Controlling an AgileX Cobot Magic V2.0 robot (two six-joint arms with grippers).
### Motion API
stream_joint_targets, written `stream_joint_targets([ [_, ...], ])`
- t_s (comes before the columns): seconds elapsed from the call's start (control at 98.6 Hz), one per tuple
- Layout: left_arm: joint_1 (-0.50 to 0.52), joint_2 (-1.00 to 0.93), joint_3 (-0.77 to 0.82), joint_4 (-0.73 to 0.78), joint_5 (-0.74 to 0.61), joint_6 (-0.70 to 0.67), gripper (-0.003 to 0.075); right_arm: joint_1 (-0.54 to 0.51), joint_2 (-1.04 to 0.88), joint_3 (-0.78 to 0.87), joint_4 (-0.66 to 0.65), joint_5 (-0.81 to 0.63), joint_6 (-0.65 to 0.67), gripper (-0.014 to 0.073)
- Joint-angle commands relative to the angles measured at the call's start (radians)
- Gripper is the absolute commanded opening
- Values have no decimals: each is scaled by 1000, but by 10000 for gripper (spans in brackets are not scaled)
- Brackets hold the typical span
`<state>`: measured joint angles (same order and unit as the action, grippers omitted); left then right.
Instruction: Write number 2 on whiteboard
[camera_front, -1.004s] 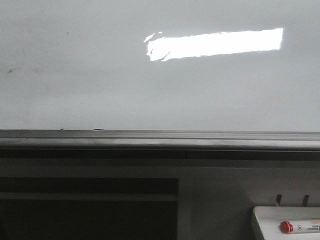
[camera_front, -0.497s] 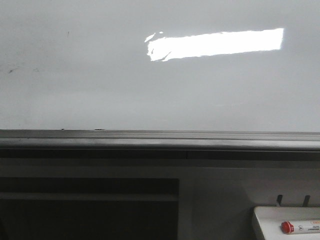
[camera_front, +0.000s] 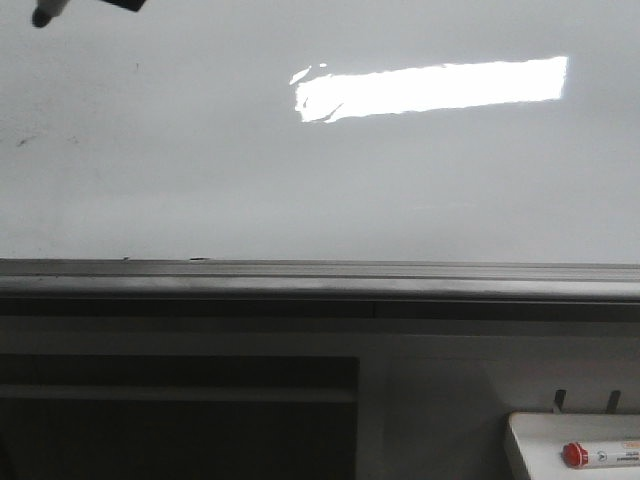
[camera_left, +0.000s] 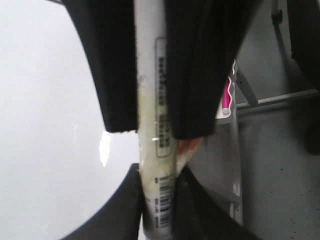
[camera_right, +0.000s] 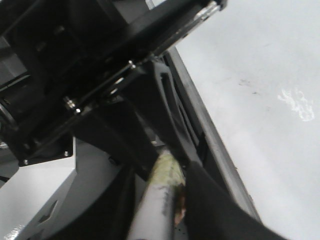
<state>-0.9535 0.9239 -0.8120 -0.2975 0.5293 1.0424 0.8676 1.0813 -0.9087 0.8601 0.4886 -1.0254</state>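
Front view: whiteboard (camera_front: 320, 170) filling the upper part, glossy, with a bright rectangular reflection and faint smudges, grey rail (camera_front: 320, 282) along its lower edge; no drawn number 2 to be seen on it. Lower right, small white tray (camera_front: 530, 440) carrying a red-capped marker (camera_front: 600, 454). Top left corner, dark marker tip (camera_front: 42, 15) poking in before the board. Left gripper (camera_left: 155, 150) clamped on a white marker (camera_left: 156, 100). Right gripper (camera_right: 160, 200) likewise pinched around a white marker barrel (camera_right: 157, 195).
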Motion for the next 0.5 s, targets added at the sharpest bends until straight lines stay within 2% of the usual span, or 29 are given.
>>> stream_joint_targets([
  [0.0, -16, -12, -37, -52, -91, 43, -18, -1, 15, -32, 56, -22, 12, -80],
  [0.061, -16, -21, -37, -69, -115, -18, 12, -1, 17, -32, 61, -24, 12, -71],
  [0.112, -16, -27, -37, -69, -132, -76, 83, -1, 14, -32, 61, -31, 12, -71],
  [0.233, -10, -70, -37, -69, -153, -223, 379, -1, 14, -32, 61, -82, 12, -71],
  [0.304, -4, -118, -37, -69, -148, -283, 496, -1, 14, -32, 61, -134, 12, -71],
  [0.396, 6, -208, -37, -69, -139, -366, 494, -1, 14, -32, 59, -224, 12, -71],
  [0.487, 28, -318, -37, -62, -132, -434, 433, -1, 14, -32, 30, -305, 12, -71],
])
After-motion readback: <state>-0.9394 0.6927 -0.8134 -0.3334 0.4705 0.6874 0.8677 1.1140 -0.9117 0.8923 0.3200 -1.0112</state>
